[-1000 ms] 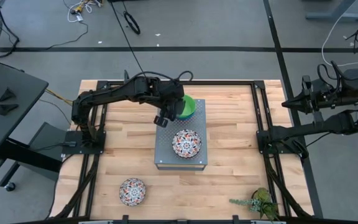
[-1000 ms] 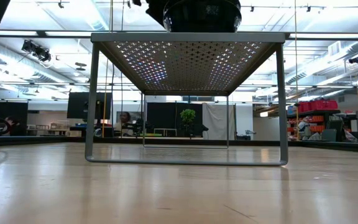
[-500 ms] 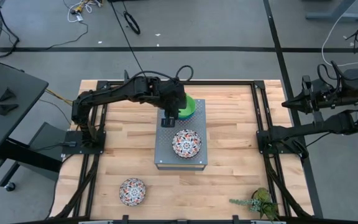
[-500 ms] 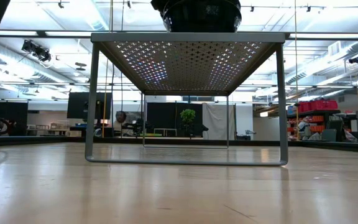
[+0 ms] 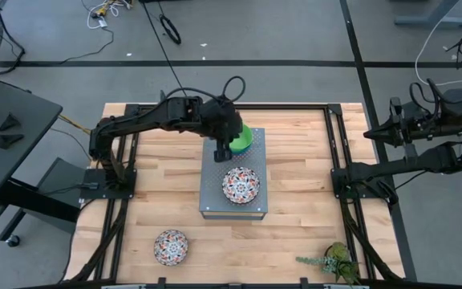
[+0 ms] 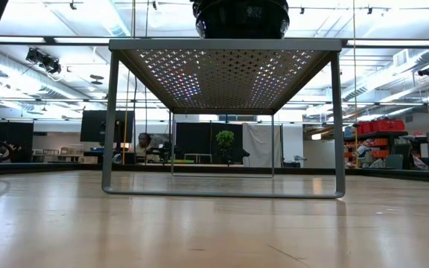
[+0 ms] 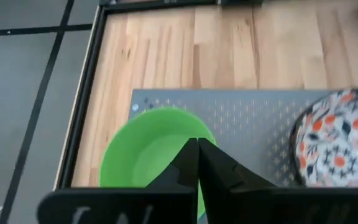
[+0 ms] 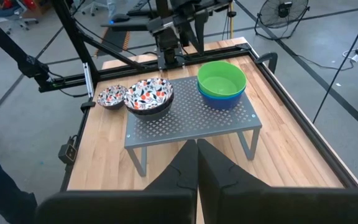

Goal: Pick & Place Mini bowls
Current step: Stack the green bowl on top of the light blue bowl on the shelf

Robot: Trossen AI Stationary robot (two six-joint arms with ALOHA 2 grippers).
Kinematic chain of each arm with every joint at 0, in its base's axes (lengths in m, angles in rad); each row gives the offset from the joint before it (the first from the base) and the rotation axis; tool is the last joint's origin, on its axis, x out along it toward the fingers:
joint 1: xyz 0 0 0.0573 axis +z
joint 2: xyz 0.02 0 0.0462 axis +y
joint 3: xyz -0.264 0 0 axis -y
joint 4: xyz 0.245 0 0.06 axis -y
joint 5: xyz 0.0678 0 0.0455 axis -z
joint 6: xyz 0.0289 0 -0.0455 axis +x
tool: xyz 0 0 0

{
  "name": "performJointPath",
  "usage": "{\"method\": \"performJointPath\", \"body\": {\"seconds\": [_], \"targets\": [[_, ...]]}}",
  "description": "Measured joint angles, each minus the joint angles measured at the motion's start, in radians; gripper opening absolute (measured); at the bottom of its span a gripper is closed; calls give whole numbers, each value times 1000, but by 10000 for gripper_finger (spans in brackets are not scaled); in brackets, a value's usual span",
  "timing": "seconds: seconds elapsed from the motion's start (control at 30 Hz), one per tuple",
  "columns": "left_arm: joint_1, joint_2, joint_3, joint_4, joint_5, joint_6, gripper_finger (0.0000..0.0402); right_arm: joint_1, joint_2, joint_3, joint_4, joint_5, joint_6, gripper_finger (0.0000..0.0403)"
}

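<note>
The left gripper (image 5: 224,150) is moving over the grey rack (image 5: 212,191), fingers pressed together with nothing held — the wrist view shows them meeting right above the green bowl (image 7: 148,163). So that bowl sits directly below and just ahead of the tips, stacked on a blue bowl (image 8: 221,99) at the rack's far end. A floral bowl (image 5: 240,184) is found near, toward the front; another (image 5: 170,246) rests on the table. The right gripper (image 8: 197,163) is parked well off — fingers shut too. Round bowls, so no axis to line up; the rim is probably the target.
</note>
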Motion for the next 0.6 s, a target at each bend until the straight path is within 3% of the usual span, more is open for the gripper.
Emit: {"method": "performJointPath", "body": {"seconds": [0.6], "targets": [[-26,0,0,91,-9,-65,2,0,0,0,0,0,0,3]]}}
